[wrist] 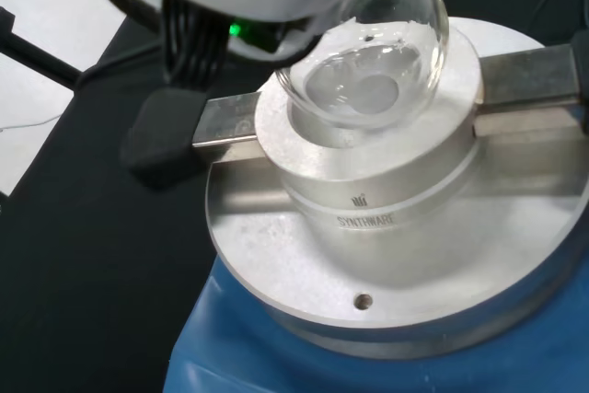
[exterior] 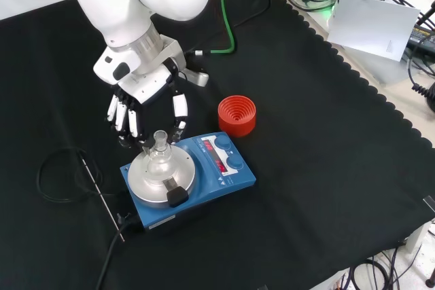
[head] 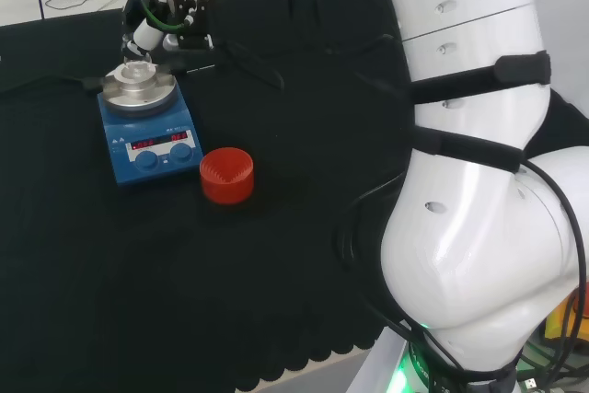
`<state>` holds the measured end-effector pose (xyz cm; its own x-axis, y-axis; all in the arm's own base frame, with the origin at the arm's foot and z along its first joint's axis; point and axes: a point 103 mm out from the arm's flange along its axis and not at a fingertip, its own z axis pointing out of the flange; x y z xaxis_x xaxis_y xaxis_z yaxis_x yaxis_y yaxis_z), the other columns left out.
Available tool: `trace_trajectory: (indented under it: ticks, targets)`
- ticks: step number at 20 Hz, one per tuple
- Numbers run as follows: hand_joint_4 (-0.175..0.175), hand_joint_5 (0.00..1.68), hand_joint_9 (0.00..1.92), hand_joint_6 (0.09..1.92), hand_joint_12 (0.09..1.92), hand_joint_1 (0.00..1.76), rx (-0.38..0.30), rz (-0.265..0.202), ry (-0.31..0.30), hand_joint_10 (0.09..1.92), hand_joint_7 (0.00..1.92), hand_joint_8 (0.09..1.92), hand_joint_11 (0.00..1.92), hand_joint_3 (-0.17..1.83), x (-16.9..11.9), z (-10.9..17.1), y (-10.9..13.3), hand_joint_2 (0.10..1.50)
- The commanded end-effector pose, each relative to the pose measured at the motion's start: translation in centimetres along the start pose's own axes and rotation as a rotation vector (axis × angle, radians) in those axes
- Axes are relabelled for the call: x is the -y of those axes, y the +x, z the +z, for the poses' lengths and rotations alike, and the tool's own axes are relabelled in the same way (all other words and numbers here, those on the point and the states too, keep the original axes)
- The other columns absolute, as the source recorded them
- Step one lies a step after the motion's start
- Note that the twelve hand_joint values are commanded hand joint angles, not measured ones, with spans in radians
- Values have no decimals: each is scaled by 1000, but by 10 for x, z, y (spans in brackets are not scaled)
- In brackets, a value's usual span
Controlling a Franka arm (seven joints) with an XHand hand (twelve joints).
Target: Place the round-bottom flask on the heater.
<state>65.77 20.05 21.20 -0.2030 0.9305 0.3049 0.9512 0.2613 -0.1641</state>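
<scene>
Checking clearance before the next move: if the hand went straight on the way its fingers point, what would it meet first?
Probably the heater's metal block, where the round-bottom flask in the hand already sits; depth is unclear.

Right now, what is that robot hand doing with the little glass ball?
The robot's hand is at a clear round-bottom flask, with its fingers curled around the neck. The flask's round belly sits in the silver metal block on top of the blue heater, leaning a bit rather than standing straight. A red ribbed ring stand sits empty on the black cloth beside the heater. So the flask is on the heater, and the hand has not let go yet.
</scene>
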Motion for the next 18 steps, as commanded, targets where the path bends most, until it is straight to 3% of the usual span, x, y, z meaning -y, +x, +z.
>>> trace_trajectory:
  ticks: [1, 18]
  targets:
    - [174, 1197, 868, 886, 1258, 1116, 9, -10, 7, 522, 691, 659, 613, 824, -3, 2, 4, 606]
    - [174, 1195, 868, 888, 1256, 1115, 22, -15, 24, 520, 689, 661, 616, 823, -11, 9, 2, 607]
